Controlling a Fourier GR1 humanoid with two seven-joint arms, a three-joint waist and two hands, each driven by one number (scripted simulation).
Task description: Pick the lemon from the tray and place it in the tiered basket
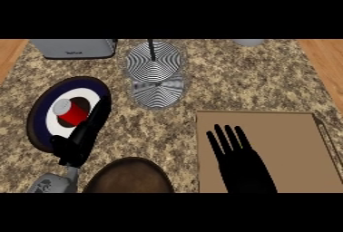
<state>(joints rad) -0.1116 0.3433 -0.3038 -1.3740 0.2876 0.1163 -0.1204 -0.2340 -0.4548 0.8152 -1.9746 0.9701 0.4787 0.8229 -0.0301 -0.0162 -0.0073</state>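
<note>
Head view, your stock of the counter (pixel 254 77), item by item:

- Tiered basket (pixel 156 68): two levels with a black-and-white swirl pattern, at the middle of the far edge.
- Tray (pixel 288 136): brown and flat, at the near right corner.
- Right hand (pixel 242 165): over the tray, fingers straight and fanned wide, pointing at the far edge and holding nothing.
- Lemon: you cannot tell where it lies from this view.
- Plate (pixel 77 84): blue, white and brown rings, near the left edge.
- Red cylinder (pixel 70 112): grey top, upright on the plate's centre.
- Left hand (pixel 84 133): seen edge-on across the plate's near rim, fingers straight and close together, holding nothing. Its tips are just beside the red cylinder; you cannot tell whether they touch.
- Bowl (pixel 127 176): dark brown, at the near edge between the two forearms.
- Toaster (pixel 74 47): grey, at the far left corner.
</note>
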